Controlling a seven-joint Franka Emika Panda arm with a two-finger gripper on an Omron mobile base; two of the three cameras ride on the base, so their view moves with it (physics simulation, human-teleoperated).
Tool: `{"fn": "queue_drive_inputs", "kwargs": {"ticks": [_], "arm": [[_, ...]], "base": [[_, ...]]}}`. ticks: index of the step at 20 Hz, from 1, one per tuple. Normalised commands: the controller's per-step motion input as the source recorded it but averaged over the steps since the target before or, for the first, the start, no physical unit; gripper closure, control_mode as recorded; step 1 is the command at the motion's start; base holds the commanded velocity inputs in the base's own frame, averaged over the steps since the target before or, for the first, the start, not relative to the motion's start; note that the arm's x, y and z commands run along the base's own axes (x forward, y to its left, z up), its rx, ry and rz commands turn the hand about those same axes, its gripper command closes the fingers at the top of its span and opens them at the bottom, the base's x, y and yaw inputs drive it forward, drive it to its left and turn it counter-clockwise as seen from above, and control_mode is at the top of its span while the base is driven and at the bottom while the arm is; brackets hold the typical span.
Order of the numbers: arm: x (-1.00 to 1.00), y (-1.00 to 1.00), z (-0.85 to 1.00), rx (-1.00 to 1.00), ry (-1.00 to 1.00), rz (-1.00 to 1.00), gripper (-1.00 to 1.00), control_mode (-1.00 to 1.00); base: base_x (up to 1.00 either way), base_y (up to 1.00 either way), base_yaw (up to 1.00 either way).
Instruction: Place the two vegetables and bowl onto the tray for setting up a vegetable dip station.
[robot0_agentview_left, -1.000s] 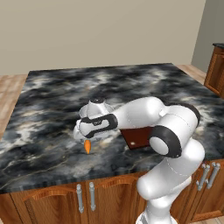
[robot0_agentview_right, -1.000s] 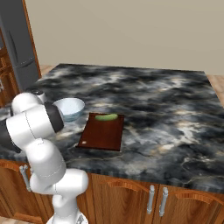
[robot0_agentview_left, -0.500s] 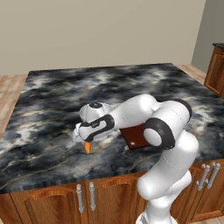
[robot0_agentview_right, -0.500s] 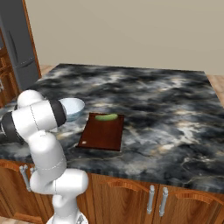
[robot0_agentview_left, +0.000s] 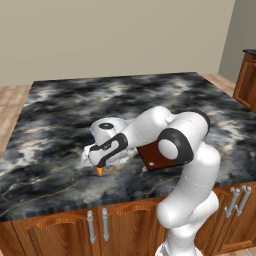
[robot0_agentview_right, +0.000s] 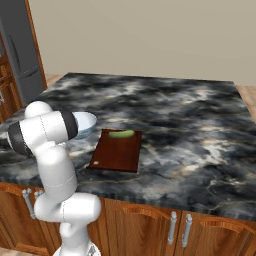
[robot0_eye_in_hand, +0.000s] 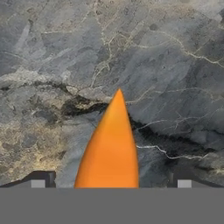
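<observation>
Carrot (robot0_eye_in_hand: 111, 148) fills the lower centre of the hand view, its orange point aimed up the frame, lying on the dark marbled table (robot0_eye_in_hand: 175, 65). The two dark fingers (robot0_eye_in_hand: 41, 178) stand spread wide at the bottom corners, one on each side of the carrot, with clear gaps between them and it, so nothing is gripped.

In the left base view, the white arm bends down from the lower right to the centre-left of the frame, where the gripper (robot0_agentview_left: 99, 165) hangs low over the table (robot0_agentview_left: 60, 110); the carrot's orange tip (robot0_agentview_left: 100, 171) pokes out beneath it.

In the right base view, the reddish-brown tray (robot0_agentview_right: 116, 155) lies left of centre on the table (robot0_agentview_right: 190, 115). The slim green vegetable (robot0_agentview_right: 121, 134) rests on the tray's far end. The pale bowl (robot0_agentview_right: 84, 124) sits on the table just left of the tray, partly behind the arm.
</observation>
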Motion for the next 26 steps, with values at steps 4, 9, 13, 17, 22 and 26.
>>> {"fn": "queue_drive_inputs", "kwargs": {"ticks": [4,9,13,17,22,26], "arm": [[0.03,0.05,-0.08,0.0,-0.01,0.0,1.0,-1.0],[0.0,0.0,0.0,0.0,0.0,0.0,1.0,-1.0],[-0.03,0.0,0.0,0.0,-0.02,0.0,1.0,-1.0],[-0.02,0.0,0.19,0.0,-0.12,-0.02,1.0,-1.0],[0.0,0.0,0.46,0.0,-0.12,-0.04,1.0,-1.0],[0.0,0.0,0.43,0.0,-0.02,-0.07,1.0,-1.0]], "base": [[0.0,0.0,0.0],[0.0,0.0,0.0],[0.0,0.0,0.0],[0.0,0.0,0.0],[0.0,0.0,0.0],[0.0,0.0,0.0]]}}
